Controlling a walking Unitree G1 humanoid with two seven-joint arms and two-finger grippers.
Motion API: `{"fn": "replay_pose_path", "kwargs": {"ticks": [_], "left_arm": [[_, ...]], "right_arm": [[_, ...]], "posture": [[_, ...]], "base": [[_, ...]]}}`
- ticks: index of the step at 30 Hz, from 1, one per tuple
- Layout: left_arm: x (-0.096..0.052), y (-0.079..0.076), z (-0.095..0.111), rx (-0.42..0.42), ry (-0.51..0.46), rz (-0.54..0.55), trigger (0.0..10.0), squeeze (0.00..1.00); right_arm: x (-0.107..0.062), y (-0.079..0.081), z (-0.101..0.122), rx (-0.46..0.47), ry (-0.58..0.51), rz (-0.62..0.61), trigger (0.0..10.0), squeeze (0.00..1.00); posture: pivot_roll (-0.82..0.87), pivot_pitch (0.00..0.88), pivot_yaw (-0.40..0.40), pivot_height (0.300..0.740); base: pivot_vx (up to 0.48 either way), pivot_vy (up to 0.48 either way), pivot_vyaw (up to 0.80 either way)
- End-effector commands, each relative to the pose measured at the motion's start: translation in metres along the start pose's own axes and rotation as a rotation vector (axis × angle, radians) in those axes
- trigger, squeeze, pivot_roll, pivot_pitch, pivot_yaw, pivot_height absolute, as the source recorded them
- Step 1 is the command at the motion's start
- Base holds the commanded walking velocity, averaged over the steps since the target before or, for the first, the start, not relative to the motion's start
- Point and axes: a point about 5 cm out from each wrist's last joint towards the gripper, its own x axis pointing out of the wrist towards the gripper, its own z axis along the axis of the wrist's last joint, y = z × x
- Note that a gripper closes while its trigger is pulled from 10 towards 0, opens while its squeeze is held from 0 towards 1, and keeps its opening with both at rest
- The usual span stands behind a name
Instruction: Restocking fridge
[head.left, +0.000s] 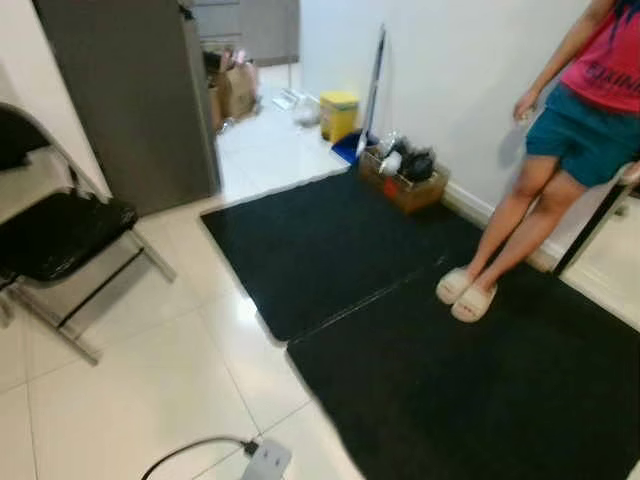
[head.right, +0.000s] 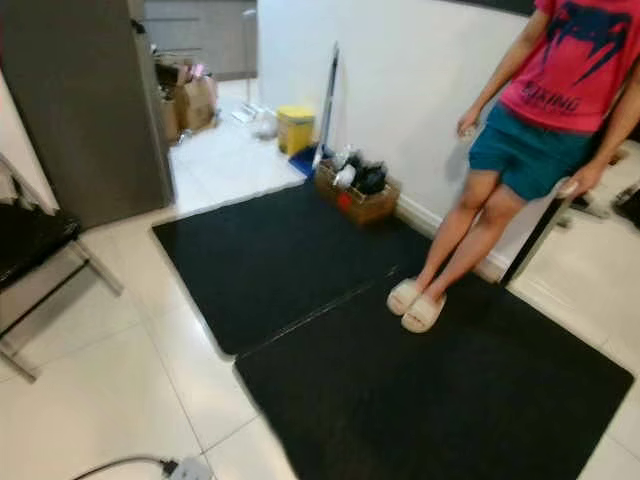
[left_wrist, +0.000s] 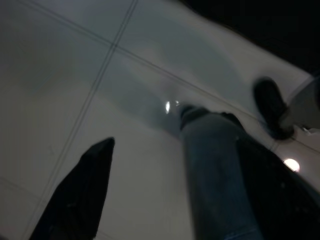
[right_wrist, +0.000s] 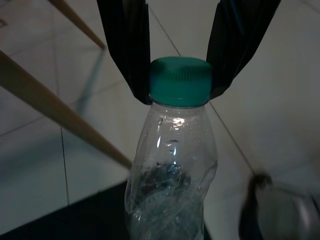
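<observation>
Your right gripper (right_wrist: 179, 82) has its jaws clamped on the green cap (right_wrist: 180, 81) of a thin, crushable bottle (right_wrist: 172, 175); likely light and prone to swing. Left gripper (left_wrist: 145, 195) idle, jaws apart.

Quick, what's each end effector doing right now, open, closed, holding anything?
Left end effector: open, holding nothing, over the floor.
Right end effector: closed on the green cap of a clear bottle.
</observation>
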Motion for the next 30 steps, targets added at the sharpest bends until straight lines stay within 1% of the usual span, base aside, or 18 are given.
{"fn": "replay_pose_path", "kwargs": {"ticks": [1, 5, 26, 30], "left_arm": [[-0.002, -0.009, -0.020, -0.001, 0.082, -0.033, 10.0, 0.00], [-0.002, -0.009, -0.019, -0.002, 0.081, -0.034, 10.0, 0.00], [-0.002, -0.010, -0.020, -0.006, 0.081, -0.039, 10.0, 0.00], [-0.003, -0.010, -0.020, -0.006, 0.081, -0.039, 10.0, 0.00]], "right_arm": [[-0.001, -0.004, -0.004, 0.010, 0.006, -0.008, 10.0, 0.00], [-0.001, -0.004, -0.003, 0.020, 0.000, -0.013, 10.0, 0.00], [-0.001, -0.006, 0.007, 0.011, -0.028, 0.003, 10.0, 0.00], [-0.001, -0.006, 0.008, 0.002, -0.025, 0.007, 10.0, 0.00]], "posture": [[0.03, 0.000, -0.075, 0.740], [0.02, 0.000, -0.072, 0.740], [0.02, 0.000, -0.073, 0.740], [0.02, 0.000, -0.074, 0.740]], "base": [[0.259, 0.000, -0.80], [0.262, 0.000, -0.60], [0.282, 0.000, 0.00], [0.261, 0.000, -0.80]]}}
